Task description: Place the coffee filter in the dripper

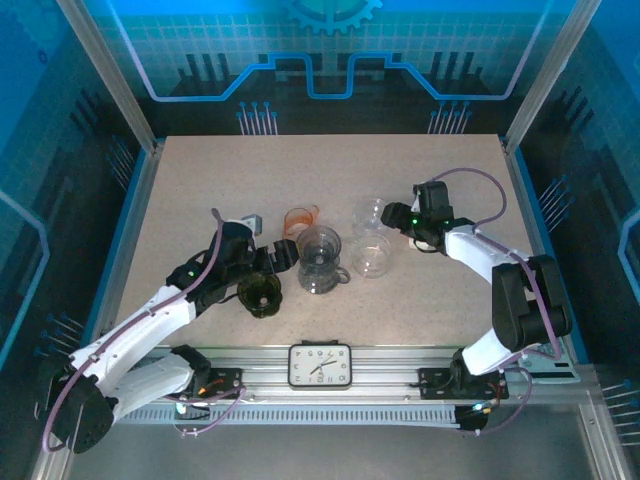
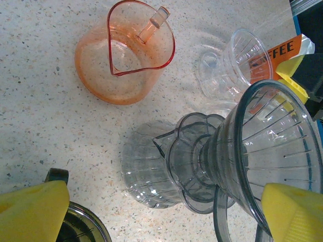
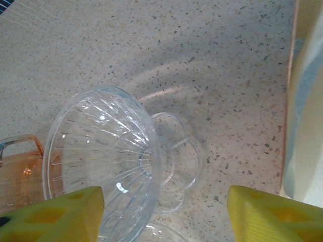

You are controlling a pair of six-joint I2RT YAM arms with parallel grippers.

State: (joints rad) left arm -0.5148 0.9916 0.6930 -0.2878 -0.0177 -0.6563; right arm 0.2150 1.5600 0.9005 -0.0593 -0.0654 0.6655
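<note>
White-faced, the clock (image 1: pixel 320 365) sits nearest you on the front rail. Just beyond it your left pincer (image 2: pixel 162 214) is spread as wide as it goes and pinches nothing. One yellow pad hangs over a dark olive dripper (image 1: pixel 260 295), and the other sits by the rim of the grey dripper (image 1: pixel 322 258). The grey one stands on a glass jug, in the gap ahead of the pads.

Further out come a clear dripper (image 1: pixel 372 257), a second clear one (image 1: pixel 369 212) behind it, and an orange jug (image 1: pixel 300 218) to their left. All of them look empty of paper.

Your right pincer (image 3: pixel 164 217) hovers over a clear dripper with its pads apart and nothing between them. Just to its right is a pale pack (image 3: pixel 305 111) with an orange edge. The left wrist view shows an orange label (image 2: pixel 275 55) there, reading "FFEE". You can take that pack for the filters, though no single filter can be made out.

By my reading, you are on the fetching step and no filter is picked up yet. For the next move, shift the right pincer sideways onto the pack and close on one thin sheet without dragging the whole pack. Then carry the sheet over an open cone. Which dripper is meant I cannot tell; the grey one your left pincer straddles looks the likelier
</note>
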